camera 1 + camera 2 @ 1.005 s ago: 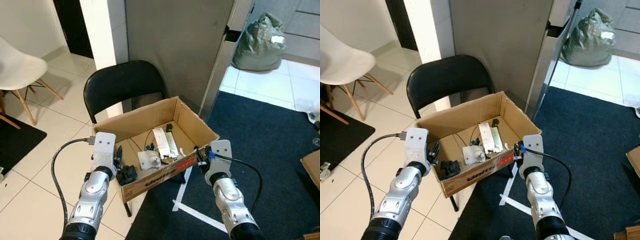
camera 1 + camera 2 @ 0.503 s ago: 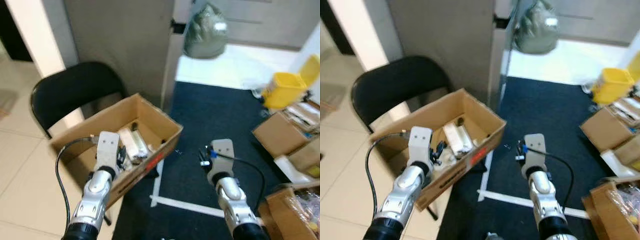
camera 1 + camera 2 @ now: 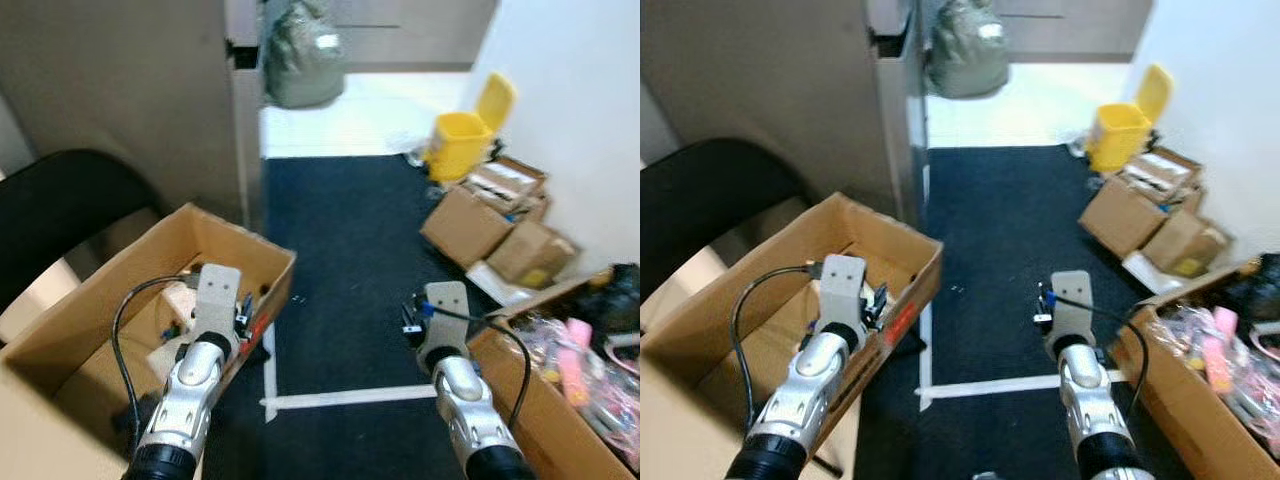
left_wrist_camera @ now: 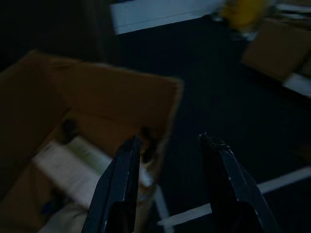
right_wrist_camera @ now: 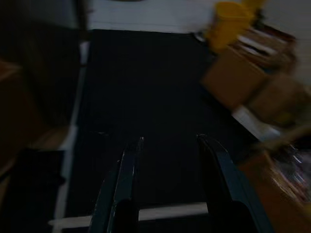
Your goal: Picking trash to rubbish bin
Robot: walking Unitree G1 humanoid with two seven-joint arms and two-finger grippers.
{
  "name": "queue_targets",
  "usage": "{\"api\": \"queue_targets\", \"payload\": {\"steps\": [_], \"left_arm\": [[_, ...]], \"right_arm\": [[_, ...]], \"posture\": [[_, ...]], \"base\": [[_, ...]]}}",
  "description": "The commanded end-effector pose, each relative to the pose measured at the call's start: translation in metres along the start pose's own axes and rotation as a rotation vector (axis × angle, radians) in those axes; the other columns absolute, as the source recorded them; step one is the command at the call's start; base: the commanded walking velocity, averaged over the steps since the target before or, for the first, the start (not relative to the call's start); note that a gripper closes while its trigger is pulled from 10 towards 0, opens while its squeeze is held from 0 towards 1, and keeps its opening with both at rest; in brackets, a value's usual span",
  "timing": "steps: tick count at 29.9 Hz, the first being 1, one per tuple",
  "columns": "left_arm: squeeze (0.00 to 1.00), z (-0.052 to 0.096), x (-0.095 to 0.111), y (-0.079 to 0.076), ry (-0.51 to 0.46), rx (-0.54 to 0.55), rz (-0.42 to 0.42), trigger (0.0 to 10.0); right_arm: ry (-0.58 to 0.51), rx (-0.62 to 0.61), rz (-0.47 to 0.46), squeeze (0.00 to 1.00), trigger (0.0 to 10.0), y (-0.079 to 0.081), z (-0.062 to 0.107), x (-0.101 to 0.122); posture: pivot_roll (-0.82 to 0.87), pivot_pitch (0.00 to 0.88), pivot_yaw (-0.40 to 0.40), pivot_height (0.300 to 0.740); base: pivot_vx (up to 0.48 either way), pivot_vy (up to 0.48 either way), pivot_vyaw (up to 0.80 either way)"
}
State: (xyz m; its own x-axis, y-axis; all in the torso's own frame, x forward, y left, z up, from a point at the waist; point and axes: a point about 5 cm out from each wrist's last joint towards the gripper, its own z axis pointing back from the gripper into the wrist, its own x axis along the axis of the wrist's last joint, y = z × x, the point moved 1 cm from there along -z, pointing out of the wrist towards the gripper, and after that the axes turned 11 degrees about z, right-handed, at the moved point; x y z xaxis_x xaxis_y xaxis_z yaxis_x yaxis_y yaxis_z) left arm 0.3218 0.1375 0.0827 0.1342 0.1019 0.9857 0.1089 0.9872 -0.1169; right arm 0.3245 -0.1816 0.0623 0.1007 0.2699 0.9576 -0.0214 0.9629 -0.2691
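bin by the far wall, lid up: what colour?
Yellow. The rubbish bin with its lid raised shows best in the left eye view, beside cardboard boxes.

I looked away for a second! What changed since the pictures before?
The camera swung to the robot's right, so the yellow bin and floor boxes came into view. The cardboard box on the chair did not move itself. Left gripper and right gripper stay open and empty, held out front.

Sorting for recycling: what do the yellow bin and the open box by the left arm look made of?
Yellow bin: probably plastic, smooth, uniformly bright yellow, with a raised lid. Open box: brown corrugated cardboard, matte, with upright walls and raw edges.
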Motion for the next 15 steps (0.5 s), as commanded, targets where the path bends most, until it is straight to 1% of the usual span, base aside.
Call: {"api": "queue_targets", "payload": {"steps": [1,15], "left_arm": [[0.0,0.0028,-0.007,0.0027,0.025,0.005,-0.021,10.0],[0.0,0.0025,-0.0059,0.0042,0.022,0.003,-0.036,10.0]], "right_arm": [[0.059,0.011,-0.016,0.0,10.0,0.0055,0.0054,-0.0127],[0.078,0.005,-0.013,0.0,10.0,0.0046,0.0088,-0.0174]], "posture": [[-0.03,0.098,-0.014,0.74],[-0.02,0.097,-0.012,0.74]], "base": [[0.0,0.0,-0.8],[0.0,0.0,-0.8]]}}
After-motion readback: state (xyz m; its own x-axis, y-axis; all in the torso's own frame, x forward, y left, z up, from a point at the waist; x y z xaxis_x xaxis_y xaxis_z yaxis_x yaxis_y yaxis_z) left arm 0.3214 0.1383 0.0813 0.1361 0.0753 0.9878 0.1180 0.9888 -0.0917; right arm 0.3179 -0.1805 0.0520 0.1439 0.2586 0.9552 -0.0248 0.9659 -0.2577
